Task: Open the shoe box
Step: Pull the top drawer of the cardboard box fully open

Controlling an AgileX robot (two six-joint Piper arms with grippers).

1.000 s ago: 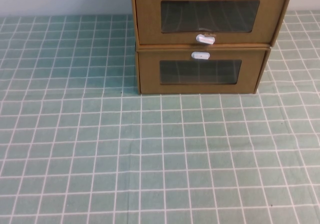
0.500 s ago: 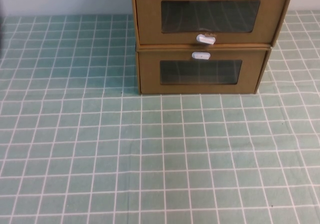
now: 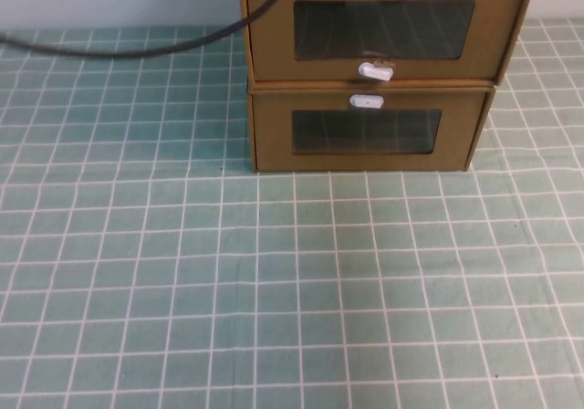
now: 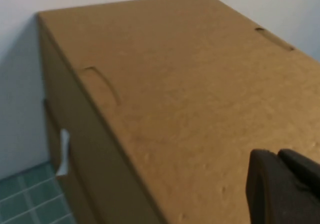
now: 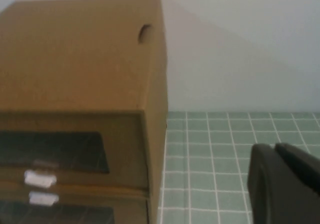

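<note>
Atop second box [image 3: 365, 131], saw shoe box [image 3: 370, 26] shut. Found left gripper [image 4: 278, 155] above its lid, right gripper [image 5: 276, 148] off its right side, both pressed together, empty. Risked slipping off white tab [image 3: 375, 71] or shoving it back if never spread.

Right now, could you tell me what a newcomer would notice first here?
Two closed shoe boxes stand stacked at the table's far middle, a black cable crossing the upper one's corner. Left gripper hangs shut over the stack; right gripper, shut, beside its right side.
</note>
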